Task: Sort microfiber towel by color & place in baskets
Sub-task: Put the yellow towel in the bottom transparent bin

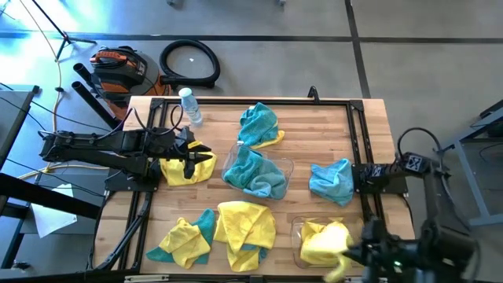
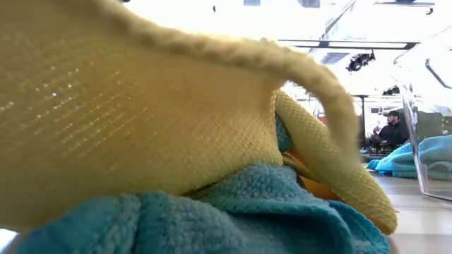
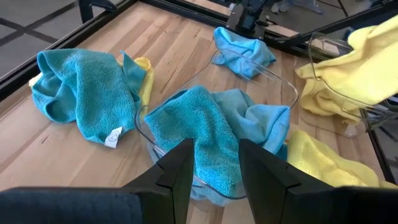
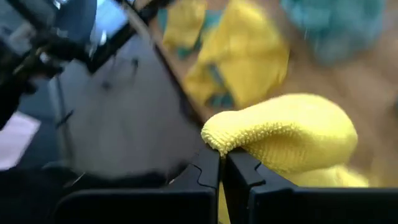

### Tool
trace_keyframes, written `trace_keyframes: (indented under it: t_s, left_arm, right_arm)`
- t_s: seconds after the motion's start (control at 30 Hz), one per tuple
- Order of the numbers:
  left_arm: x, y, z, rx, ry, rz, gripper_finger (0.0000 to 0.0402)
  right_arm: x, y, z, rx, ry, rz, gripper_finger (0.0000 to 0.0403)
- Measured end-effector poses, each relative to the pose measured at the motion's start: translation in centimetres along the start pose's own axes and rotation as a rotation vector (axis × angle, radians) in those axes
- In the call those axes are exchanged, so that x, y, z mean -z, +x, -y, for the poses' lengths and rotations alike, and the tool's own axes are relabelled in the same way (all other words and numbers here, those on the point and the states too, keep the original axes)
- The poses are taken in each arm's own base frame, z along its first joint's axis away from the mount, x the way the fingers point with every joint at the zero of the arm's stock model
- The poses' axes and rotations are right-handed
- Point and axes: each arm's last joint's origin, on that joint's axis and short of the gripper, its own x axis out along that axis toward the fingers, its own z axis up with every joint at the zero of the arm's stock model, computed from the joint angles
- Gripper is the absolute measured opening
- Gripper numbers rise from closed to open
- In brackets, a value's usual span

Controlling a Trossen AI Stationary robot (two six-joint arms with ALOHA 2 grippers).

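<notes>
My left gripper (image 1: 192, 157) (image 3: 214, 174) is open and stands over a yellow towel (image 1: 182, 170) at the table's left, facing the middle basket (image 1: 284, 167) (image 3: 289, 87), which holds a teal towel (image 1: 253, 174) (image 3: 211, 124). My right gripper (image 1: 346, 258) (image 4: 221, 168) is shut on a yellow towel (image 1: 322, 240) (image 4: 292, 134) at the near right basket (image 1: 297, 233). Loose towels lie on the table: teal over yellow (image 1: 259, 126) (image 3: 81, 87), teal (image 1: 330, 181) (image 3: 242, 46), and mixed heaps (image 1: 185, 240) (image 1: 245, 228). My right gripper pinches a raised fold of the yellow towel (image 4: 217, 140) between its two shut fingertips (image 4: 208, 171). The cloth arches away beyond the fingers. In the high view this towel hangs in the air over the near right basket, at the table's near edge.
A clear bottle (image 1: 191, 106) stands at the far left of the table. A dark frame (image 1: 357, 134) rims the tabletop. In the low view a yellow towel (image 2: 141, 106) over a teal one (image 2: 212, 212) fills the picture. A person (image 2: 392, 130) sits far behind.
</notes>
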Motion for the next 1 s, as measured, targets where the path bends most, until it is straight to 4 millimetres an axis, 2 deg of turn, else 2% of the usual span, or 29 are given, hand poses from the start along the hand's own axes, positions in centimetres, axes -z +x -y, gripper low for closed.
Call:
trace_keyframes:
  t_s: [0.07, 0.2, 0.5, 0.77, 1.0]
  left_arm:
    - [0.0, 0.0, 0.0, 0.000, 0.000, 0.000, 0.0117]
    - [0.0, 0.0, 0.0, -0.002, 0.001, -0.005, 0.0117]
    - [0.3, 0.0, -0.1, -0.010, 0.033, -0.033, 0.0117]
    - [0.3, 0.0, -0.1, -0.010, 0.083, -0.034, 0.0117]
    - [0.3, 0.0, -0.1, -0.009, 0.099, -0.034, 0.0117]
  right_arm:
    - [-0.8, 1.2, 0.1, 0.038, -0.037, 0.034, 0.0000]
    - [-1.4, 3.7, 0.5, 0.139, -0.077, -0.087, 0.0000]
    - [0.5, 10.9, 3.8, 0.421, -0.179, -0.239, 0.0000]
    - [3.4, 17.2, 5.9, 0.354, -0.264, -0.370, 0.0000]
    - [4.3, 20.9, 7.8, 0.304, -0.251, -0.372, 0.0000]
